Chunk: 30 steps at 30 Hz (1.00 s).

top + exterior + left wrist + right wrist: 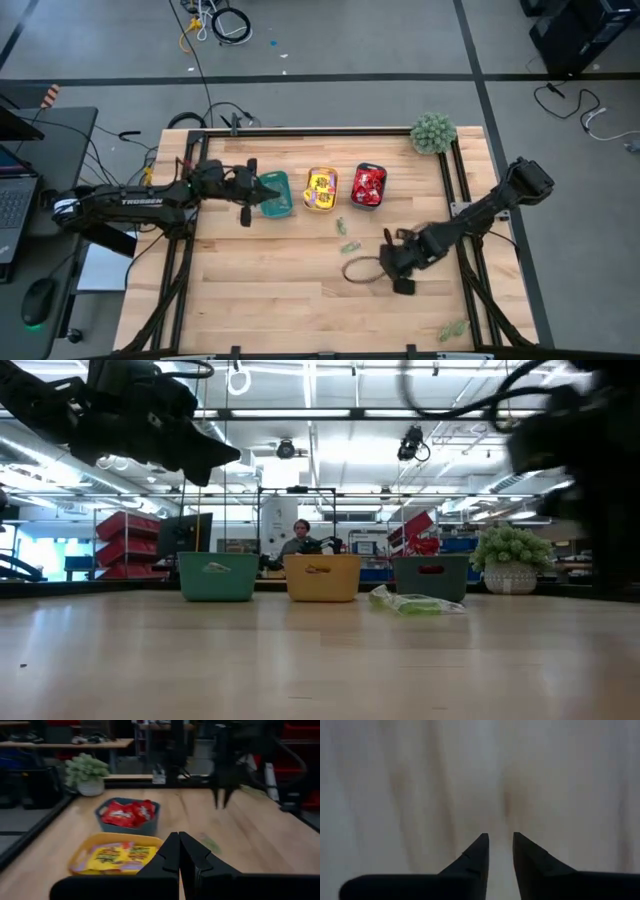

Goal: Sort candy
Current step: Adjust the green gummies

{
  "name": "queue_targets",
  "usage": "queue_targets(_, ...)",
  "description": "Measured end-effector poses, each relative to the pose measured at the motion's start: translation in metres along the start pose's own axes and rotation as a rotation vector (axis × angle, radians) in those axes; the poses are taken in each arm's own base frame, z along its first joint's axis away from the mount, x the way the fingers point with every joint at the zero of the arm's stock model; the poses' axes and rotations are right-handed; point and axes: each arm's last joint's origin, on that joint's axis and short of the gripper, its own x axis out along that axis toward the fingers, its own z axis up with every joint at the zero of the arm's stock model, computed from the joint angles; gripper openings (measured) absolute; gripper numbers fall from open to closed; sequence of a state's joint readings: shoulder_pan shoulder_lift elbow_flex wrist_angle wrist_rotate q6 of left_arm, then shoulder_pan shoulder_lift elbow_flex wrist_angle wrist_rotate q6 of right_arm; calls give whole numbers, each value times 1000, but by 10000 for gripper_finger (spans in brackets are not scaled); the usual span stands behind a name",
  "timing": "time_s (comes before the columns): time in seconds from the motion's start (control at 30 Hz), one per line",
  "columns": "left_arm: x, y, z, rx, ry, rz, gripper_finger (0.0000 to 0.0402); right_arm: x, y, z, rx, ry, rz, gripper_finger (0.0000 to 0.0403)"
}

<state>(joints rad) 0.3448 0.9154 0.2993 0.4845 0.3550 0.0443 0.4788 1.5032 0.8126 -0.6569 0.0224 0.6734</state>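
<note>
Three small trays stand in a row on the table. The teal tray (277,194) is leftmost. The yellow tray (321,190) holds yellow packets (120,857), and the blue tray (368,186) holds red packets (131,812). Pale green pieces (347,246) lie loose on the wood in front of the trays (415,603), and more (452,329) lie near the near right corner. My left gripper (179,851) is shut and empty, held above the table at the teal tray's left end (248,192). My right gripper (501,840) is open by a narrow gap and points down at bare wood right of the loose green pieces (398,272).
A fuzzy green plant (433,133) stands at the far right corner. A thin dark cable loop (360,270) on my right arm sticks out in the air just left of the gripper. A black rail frame (458,210) borders the table. The near half of the table is mostly bare wood. A person (298,540) sits in the room behind.
</note>
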Motion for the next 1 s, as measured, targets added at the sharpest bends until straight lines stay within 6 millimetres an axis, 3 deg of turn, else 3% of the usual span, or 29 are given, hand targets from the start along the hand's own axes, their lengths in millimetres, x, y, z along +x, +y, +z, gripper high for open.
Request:
queue_targets(0.2,6,-9,-8,-20,73,-42,0,17,-43,31,126,-237,4,12)
queue_targets(0.37,17,-9,-3,-46,200,-38,0,31,-68,44,149,-255,-38,11)
queue_targets(0.53,33,-10,1,-43,306,-70,0,47,-67,63,110,-294,-5,2)
queue_targets(0.77,51,-15,-5,-65,425,-109,0,58,-64,108,57,-413,31,1)
queue_targets(0.87,56,-17,-4,-57,430,-115,0,56,-66,127,34,-435,20,1)
queue_targets(1.0,58,-18,-1,-51,435,-111,0,39,-70,131,43,-403,-80,1)
